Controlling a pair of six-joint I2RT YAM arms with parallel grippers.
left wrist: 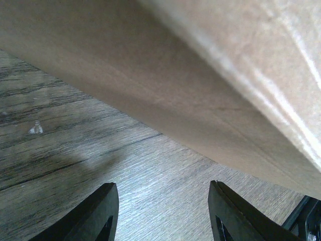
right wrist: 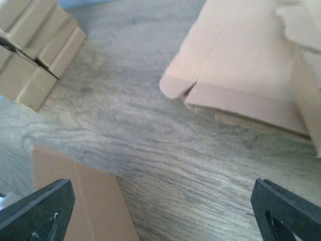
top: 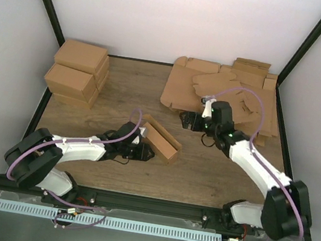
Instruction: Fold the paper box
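Observation:
The paper box (top: 161,138) lies partly folded in the middle of the table, a long shallow brown trough with raised walls. My left gripper (top: 145,152) sits low at its near-left side. In the left wrist view the box's cardboard wall (left wrist: 200,85) fills the upper part, and that gripper (left wrist: 163,213) is open with only bare table between its fingers. My right gripper (top: 187,122) hovers just beyond the box's far-right end, apart from it. It (right wrist: 160,213) is wide open and empty, with a corner of the box (right wrist: 85,201) at the lower left.
A pile of flat cardboard blanks (top: 226,94) lies at the back right, its near edge (right wrist: 241,65) ahead of the right gripper. Folded brown cartons (top: 76,73) are stacked at the back left, also seen in the right wrist view (right wrist: 35,45). Black frame posts border the table.

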